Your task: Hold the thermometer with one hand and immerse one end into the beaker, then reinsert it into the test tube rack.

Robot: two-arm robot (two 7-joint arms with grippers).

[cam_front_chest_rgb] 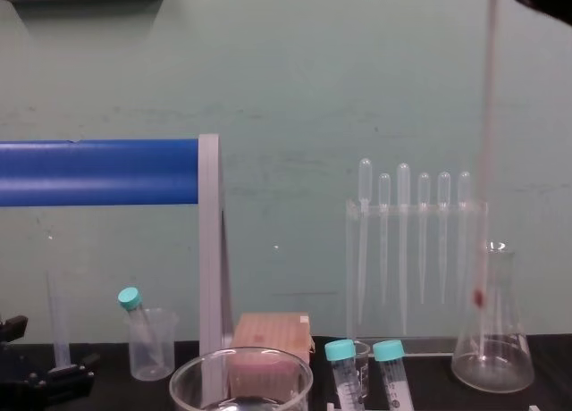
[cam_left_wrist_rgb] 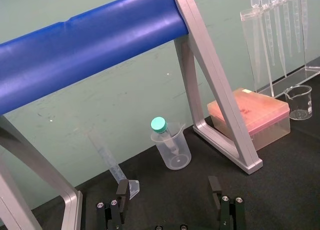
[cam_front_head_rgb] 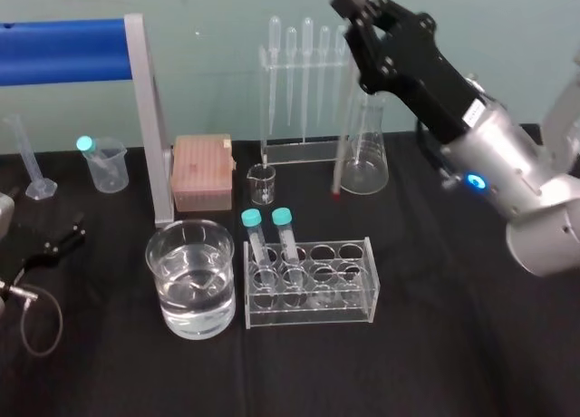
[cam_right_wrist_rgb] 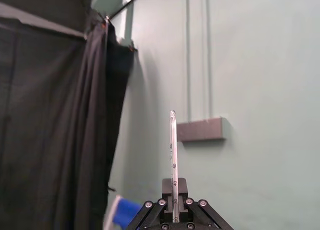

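My right gripper [cam_front_head_rgb: 355, 9] is raised high at the back right, shut on the upper part of the thermometer [cam_front_head_rgb: 344, 150]. The thin whitish rod hangs almost upright. Its red lower tip hovers in front of the conical flask [cam_front_head_rgb: 365, 154], behind the test tube rack [cam_front_head_rgb: 362, 290]. In the right wrist view the thermometer [cam_right_wrist_rgb: 173, 150] sticks out past the closed fingers [cam_right_wrist_rgb: 166, 187]; in the chest view the thermometer [cam_front_chest_rgb: 485, 143] runs down from the top edge. The beaker [cam_front_head_rgb: 190, 276], holding clear liquid, stands left of the rack. My left gripper [cam_left_wrist_rgb: 168, 190] is parked open at the left.
Two teal-capped tubes [cam_front_head_rgb: 263, 240] stand in the rack's left end. Behind are a small beaker [cam_front_head_rgb: 262, 183], a pink tip box [cam_front_head_rgb: 202, 170], a pipette stand [cam_front_head_rgb: 304, 72] and a blue bar on a grey frame [cam_front_head_rgb: 145, 118]. A plastic beaker with a capped tube [cam_front_head_rgb: 104, 163] sits far left.
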